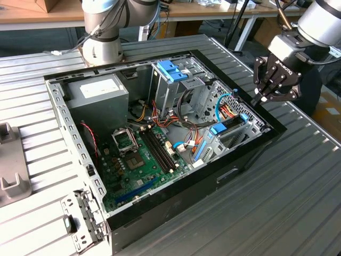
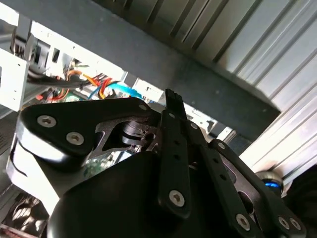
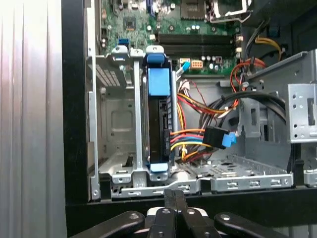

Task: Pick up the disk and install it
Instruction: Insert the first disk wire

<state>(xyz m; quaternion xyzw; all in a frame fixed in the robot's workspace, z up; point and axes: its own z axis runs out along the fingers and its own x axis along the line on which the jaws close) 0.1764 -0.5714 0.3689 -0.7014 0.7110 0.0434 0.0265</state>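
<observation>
We see the gripper (image 1: 265,96) hanging just outside the computer case (image 1: 250,154), fingers pressed together on nothing; the disk (image 3: 159,124) sits upright in its cage (image 3: 124,129).

arm (image 1: 319,21): one, grey, entering from the exterior view's upper right, wrist angled down. gripper (image 1: 265,96): black, linkage type, pointing down and toward the exterior view's left. jaws: closed, tips pressed together, nothing between them. both wrist views show the fingers (image 3: 174,201) meeting at a single point.
</observation>
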